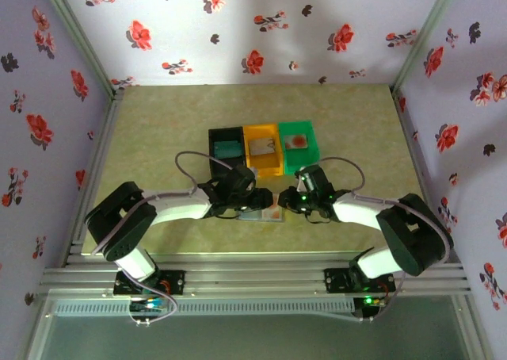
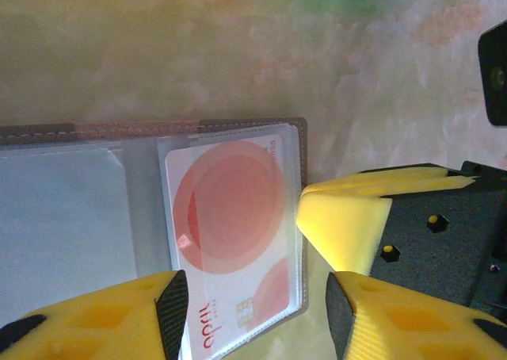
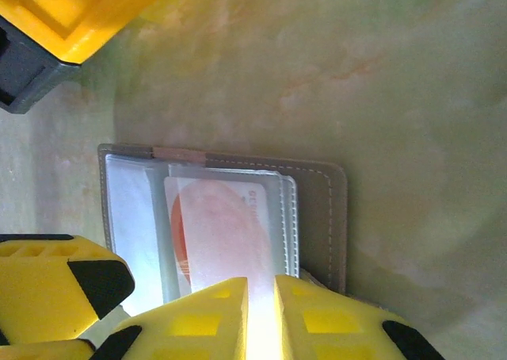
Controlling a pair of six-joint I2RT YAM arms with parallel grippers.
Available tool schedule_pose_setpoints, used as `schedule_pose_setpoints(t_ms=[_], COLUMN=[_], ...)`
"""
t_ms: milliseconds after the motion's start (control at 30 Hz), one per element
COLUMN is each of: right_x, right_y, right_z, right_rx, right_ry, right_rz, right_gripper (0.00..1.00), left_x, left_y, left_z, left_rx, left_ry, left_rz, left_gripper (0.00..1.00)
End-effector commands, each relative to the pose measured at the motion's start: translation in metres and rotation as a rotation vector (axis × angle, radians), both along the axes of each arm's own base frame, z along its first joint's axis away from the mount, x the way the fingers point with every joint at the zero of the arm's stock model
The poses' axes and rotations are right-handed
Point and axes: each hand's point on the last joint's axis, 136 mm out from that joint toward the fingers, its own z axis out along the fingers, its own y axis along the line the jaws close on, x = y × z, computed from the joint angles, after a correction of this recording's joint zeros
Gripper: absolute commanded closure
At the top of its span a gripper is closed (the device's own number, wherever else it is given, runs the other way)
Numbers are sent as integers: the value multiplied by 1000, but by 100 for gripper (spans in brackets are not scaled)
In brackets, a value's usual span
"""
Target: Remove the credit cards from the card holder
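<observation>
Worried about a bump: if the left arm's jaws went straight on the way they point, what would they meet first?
Most likely the pale red-blotted card sleeved in the card holder, though depth is unclear.

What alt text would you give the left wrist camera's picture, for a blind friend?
An open grey card holder lies flat on a pale marbled table, a white credit card with red-orange circles in its right clear sleeve. The left end effector straddles the card's lower end, jaws apart; a yellow finger sits by the holder's right edge.
</observation>
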Motion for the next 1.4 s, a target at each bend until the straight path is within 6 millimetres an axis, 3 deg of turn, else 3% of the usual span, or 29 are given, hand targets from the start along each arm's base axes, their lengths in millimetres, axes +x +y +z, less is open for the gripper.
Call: schedule_pose_setpoints(t_ms=[0,767,1367], right_x=[-1,-8,-17], right_y=[-4,-11,-12], right_z=[-8,-23,-43], right_rx=[-24,-60,-50], right_ry=[1,29,77], right_rz=[-18,-24,-30], right_gripper=[83,86,88], left_x=[-3,-7,0], left_y=[-8,7,-4], left_z=[-5,-28,-25], left_rx=[-28,117,50], left_ry=[23,13,-7], left_rz=[-9,-17,2], left_gripper=[50,51,61])
